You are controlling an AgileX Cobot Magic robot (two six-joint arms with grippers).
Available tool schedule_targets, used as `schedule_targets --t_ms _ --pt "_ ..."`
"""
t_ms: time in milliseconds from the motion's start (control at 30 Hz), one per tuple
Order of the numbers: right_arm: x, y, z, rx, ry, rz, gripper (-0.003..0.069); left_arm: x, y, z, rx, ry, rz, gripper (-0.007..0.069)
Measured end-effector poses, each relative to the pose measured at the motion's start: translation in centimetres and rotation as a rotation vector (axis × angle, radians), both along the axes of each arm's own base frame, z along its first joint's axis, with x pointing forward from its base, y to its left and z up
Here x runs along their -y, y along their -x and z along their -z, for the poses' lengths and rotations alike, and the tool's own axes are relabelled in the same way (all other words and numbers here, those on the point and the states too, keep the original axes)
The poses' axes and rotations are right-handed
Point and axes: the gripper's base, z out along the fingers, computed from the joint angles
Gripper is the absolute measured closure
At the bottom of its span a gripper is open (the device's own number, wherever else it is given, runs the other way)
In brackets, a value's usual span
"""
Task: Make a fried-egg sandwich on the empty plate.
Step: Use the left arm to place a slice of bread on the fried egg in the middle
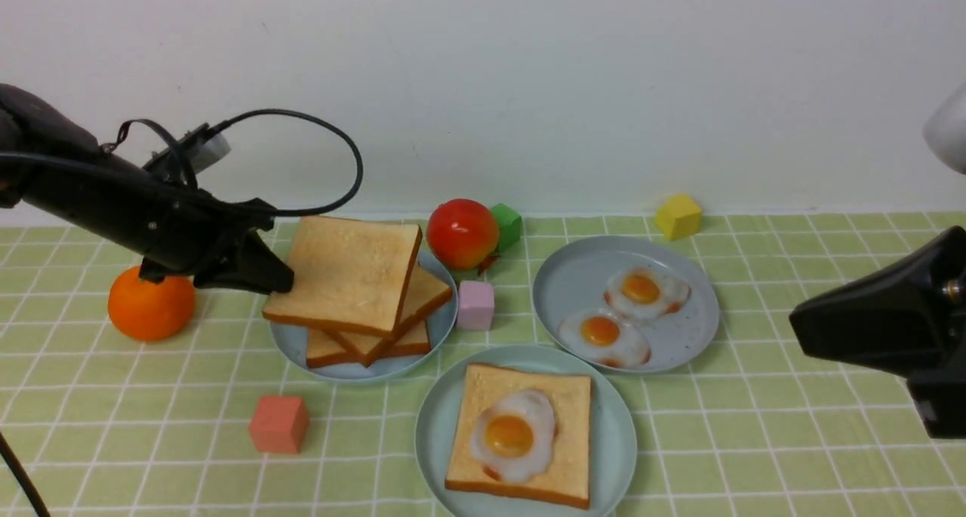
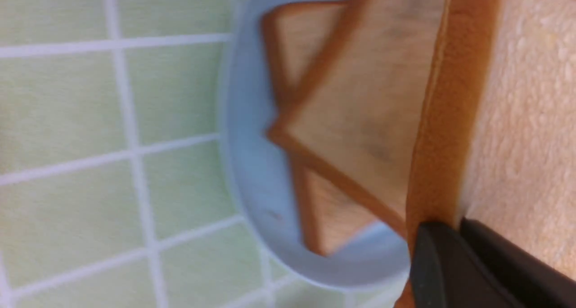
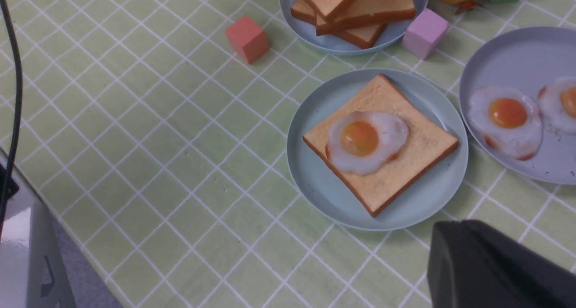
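Three plates sit on the green checked tablecloth (image 1: 755, 441). The round pale mint-green plate (image 1: 613, 434) is the nearest. It holds one square tan toast slice (image 1: 558, 464) lying flat with a white toy fried egg (image 1: 513, 434) on top, and no second slice covers the egg.

Behind this plate to the left, a blue-grey plate (image 1: 294, 347) carries three more toast slices. The black left gripper (image 1: 281, 275) is clamped on the crust edge of the top slice (image 1: 343, 272), holding it tilted over the two below. Behind the mint-green plate to the right, just beside it, a second blue-grey plate (image 1: 573, 275) holds two loose fried eggs (image 1: 641, 290).

There are four cubes:
- a salmon-red cube (image 1: 279, 424) left of the mint-green plate
- a lilac-pink cube (image 1: 475, 304) behind it, between the blue-grey plates
- a green cube (image 1: 507, 225) farther back
- a yellow cube (image 1: 678, 216) farther back

A round red toy fruit (image 1: 462, 232) sits beside the green cube, and an orange (image 1: 151, 303) lies far left. The black right gripper (image 1: 811, 328) hangs well to the right of the mint-green plate, jaws together and empty.
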Motion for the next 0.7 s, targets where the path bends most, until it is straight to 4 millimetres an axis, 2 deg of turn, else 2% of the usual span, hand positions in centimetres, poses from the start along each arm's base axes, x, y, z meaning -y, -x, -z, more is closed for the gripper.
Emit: schedule_targets --t_ms 100,200,233,267,333,400,567,700 --pt "0.0 0.0 0.0 0.005 -0.004 0.004 0.0636 2.2 1.5 -1.3 -0.003 0.059 0.04 0.0628" --pt "0.0 -0.2 -0.1 -0.006 -0.021 0.024 0.0631 6.4 3.8 -1.0 -0.047 0.111 0.115 0.0628" --pt "0.0 -0.2 0.0 -0.009 -0.021 0.028 0.063 6.7 3.9 -1.0 -0.05 0.113 0.121 0.0628" --pt "0.0 -0.4 0.1 -0.021 -0.021 0.044 0.0627 9.0 5.3 0.1 -0.095 0.127 0.151 0.0628" --pt "-0.1 -0.7 0.3 -0.035 -0.017 0.065 0.0623 11.5 6.8 1.7 -0.141 0.119 0.156 0.0628" --pt "-0.1 -1.0 0.5 -0.045 -0.007 0.078 0.062 13.1 7.8 3.0 -0.151 0.086 0.129 0.0628" --pt "-0.1 -1.3 0.7 -0.049 0.008 0.087 0.061 15.3 8.2 4.7 -0.153 0.048 0.043 0.0624" --pt "0.0 -1.3 0.8 -0.046 0.014 0.089 0.0602 15.7 8.2 5.3 -0.181 0.04 -0.005 0.0598"
